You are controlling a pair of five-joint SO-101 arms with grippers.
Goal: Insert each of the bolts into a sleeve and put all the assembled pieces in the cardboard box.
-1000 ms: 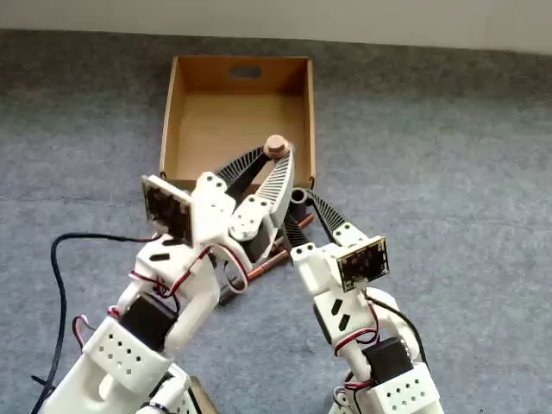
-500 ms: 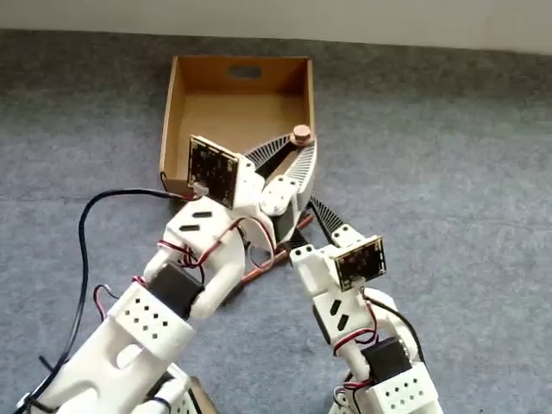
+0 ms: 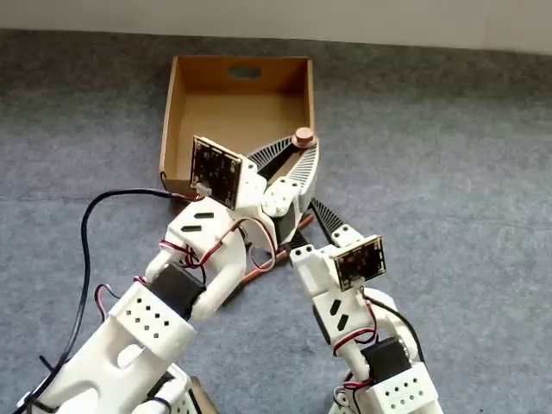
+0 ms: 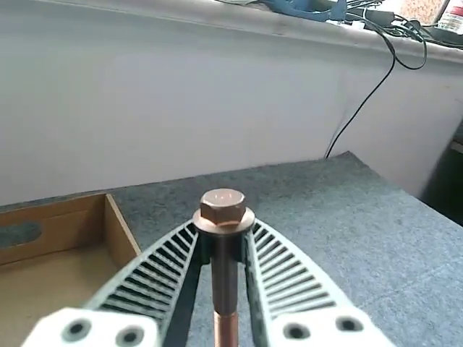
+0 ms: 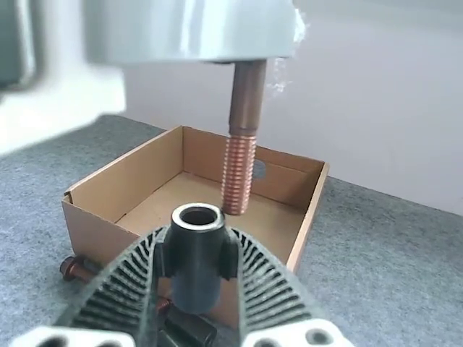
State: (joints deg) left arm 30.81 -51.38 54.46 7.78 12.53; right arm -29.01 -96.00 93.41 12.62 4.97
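Observation:
My left gripper is shut on a copper bolt, held upright with its hex head up, over the near right corner of the cardboard box. In the left wrist view the bolt stands between the ribbed fingers. My right gripper is shut on a black sleeve, upright with its bore facing up. The bolt's threaded end hangs just above and slightly beside that bore, not inside it. In the high view the left arm hides the sleeve.
Loose copper bolts lie on the grey carpet under the left arm, near the box's front wall; one bolt shows by the box corner. Another black sleeve lies below the right gripper. A black cable trails at the left.
The left arm has swung right and away from the arm bases, carrying the bolt to above the right gripper. The right arm has kept still with the sleeve.

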